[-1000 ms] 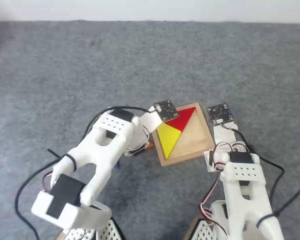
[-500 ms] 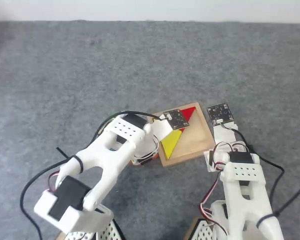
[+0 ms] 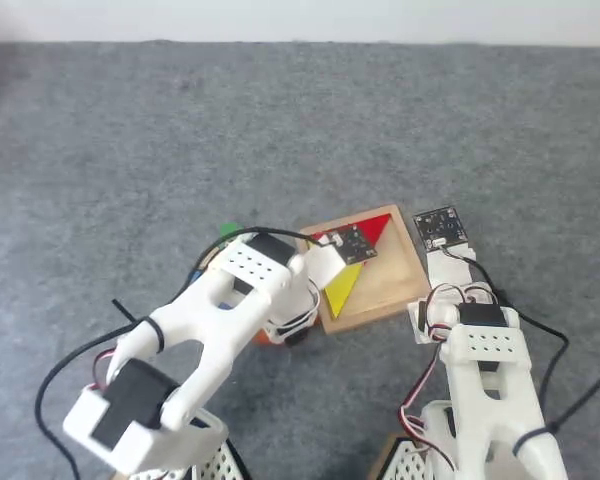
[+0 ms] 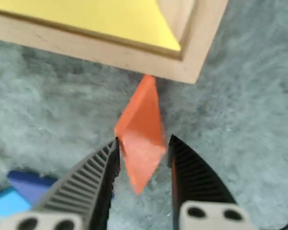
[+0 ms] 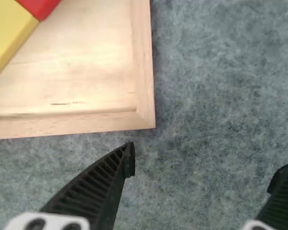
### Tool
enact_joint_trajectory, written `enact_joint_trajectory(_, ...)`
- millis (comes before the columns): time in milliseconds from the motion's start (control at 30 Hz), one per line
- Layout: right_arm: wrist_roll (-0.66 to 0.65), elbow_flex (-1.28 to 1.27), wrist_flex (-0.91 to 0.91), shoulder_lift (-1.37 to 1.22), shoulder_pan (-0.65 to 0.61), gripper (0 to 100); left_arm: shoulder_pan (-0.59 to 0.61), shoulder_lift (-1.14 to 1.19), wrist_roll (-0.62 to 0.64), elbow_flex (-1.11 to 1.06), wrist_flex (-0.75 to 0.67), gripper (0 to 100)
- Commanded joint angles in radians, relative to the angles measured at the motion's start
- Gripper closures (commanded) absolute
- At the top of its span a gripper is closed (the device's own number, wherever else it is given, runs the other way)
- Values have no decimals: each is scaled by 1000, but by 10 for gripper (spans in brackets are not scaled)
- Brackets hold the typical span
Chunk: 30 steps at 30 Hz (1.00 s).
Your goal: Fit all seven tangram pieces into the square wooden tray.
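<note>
The square wooden tray holds a yellow triangle and a red triangle. My left gripper hangs just outside the tray's near-left edge, partly open around an orange triangle that stands tilted on its edge between the fingers; in the high view a bit of this orange piece peeks out under the left arm. My right gripper is open over bare carpet by the tray's corner. Dark blue and light blue pieces lie on the carpet beside the left gripper.
A green piece lies on the carpet left of the tray, behind the left arm. The right arm stands at the tray's near-right side. Grey carpet stretches open behind and to both sides.
The left arm has swung right and toward the tray's near-left corner, covering more of the yellow triangle and uncovering the green piece. The right arm has kept still.
</note>
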<state>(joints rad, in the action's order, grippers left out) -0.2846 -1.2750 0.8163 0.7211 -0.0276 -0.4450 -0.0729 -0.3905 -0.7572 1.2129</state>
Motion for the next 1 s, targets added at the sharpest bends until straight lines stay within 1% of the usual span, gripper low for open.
enact_joint_trajectory(0, 8, 11, -13, 25, 2, 564, -6, 28, 14, -42, -95, 834)
enact_joint_trajectory(67, 8, 11, -13, 25, 2, 564, -6, 63, 15, -56, -135, 835)
enact_joint_trajectory(200, 8, 11, -13, 25, -1, 564, -8, 77, 41, -42, -129, 885)
enact_joint_trajectory(367, 8, 11, -13, 25, -1, 564, -44, 75, 60, -39, -129, 946)
enact_joint_trajectory(500, 8, 11, -13, 25, -1, 564, -52, 75, 86, -22, -126, 957)
enact_joint_trajectory(767, 8, 11, -12, 25, -1, 564, -46, 75, 92, 130, 3, 963)
enact_joint_trajectory(967, 8, 11, -12, 25, -1, 564, -46, 75, 133, 240, 68, 963)
